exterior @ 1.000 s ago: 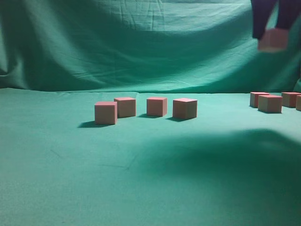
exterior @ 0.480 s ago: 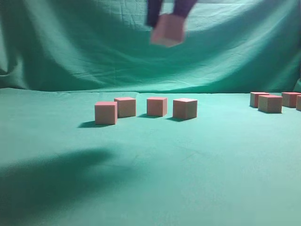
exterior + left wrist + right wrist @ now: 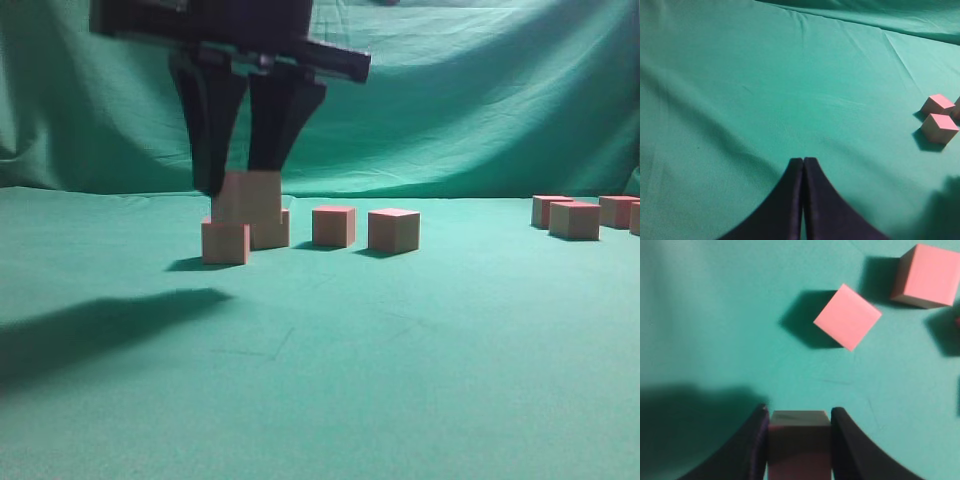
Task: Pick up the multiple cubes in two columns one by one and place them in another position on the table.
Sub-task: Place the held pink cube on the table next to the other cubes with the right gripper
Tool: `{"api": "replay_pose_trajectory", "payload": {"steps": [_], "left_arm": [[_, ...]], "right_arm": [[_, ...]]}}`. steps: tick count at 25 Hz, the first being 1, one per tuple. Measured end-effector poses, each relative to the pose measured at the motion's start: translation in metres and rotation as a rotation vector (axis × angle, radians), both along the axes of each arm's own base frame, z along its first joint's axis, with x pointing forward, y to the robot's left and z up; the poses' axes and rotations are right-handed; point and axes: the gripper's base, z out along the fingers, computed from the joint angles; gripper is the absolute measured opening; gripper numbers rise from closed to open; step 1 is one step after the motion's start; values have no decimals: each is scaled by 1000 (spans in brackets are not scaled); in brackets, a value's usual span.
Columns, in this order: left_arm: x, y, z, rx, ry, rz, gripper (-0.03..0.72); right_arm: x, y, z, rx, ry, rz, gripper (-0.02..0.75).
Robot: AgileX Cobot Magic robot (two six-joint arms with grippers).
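My right gripper (image 3: pixel 246 185) reaches across to the left of the exterior view, shut on a pinkish cube (image 3: pixel 248 196) held above the cloth just in front of the leftmost cube (image 3: pixel 225 243) of a row. That row includes three more cubes (image 3: pixel 270 230), (image 3: pixel 333 226), (image 3: pixel 393 230) on the table (image 3: pixel 320 380). The right wrist view shows the held cube (image 3: pixel 799 440) between the fingers (image 3: pixel 799 415), with two cubes (image 3: pixel 847 316), (image 3: pixel 926 276) on the cloth ahead. My left gripper (image 3: pixel 803 161) is shut and empty over bare cloth, with two cubes (image 3: pixel 938 104), (image 3: pixel 939 127) to its right.
Several more cubes (image 3: pixel 574 219) stand in a group at the far right of the table. A draped green cloth backdrop (image 3: pixel 450 100) rises behind the table. The right arm's shadow (image 3: pixel 90 320) lies on the cloth at the front left.
My right gripper has carried the cube from high at the far right across to the left and down, to above the cloth just in front of the leftmost cubes of the row.
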Motion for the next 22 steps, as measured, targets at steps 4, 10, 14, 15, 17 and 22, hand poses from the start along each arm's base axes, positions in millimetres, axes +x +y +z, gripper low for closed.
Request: {"api": "replay_pose_trajectory", "payload": {"steps": [4, 10, 14, 15, 17, 22], "left_arm": [[0, 0, 0, 0, 0, 0, 0], [0, 0, 0, 0, 0, 0, 0], [0, 0, 0, 0, 0, 0, 0], [0, 0, 0, 0, 0, 0, 0], [0, 0, 0, 0, 0, 0, 0], [0, 0, 0, 0, 0, 0, 0]], "right_arm": [[7, 3, -14, -17, -32, -7, 263], [15, 6, -24, -12, -88, -24, 263], [19, 5, -29, -30, -118, -49, 263], [20, 5, -30, -34, -119, -51, 263], [20, 6, -33, -35, -114, -63, 263], [21, 6, -37, -35, -107, -83, 263]]}}
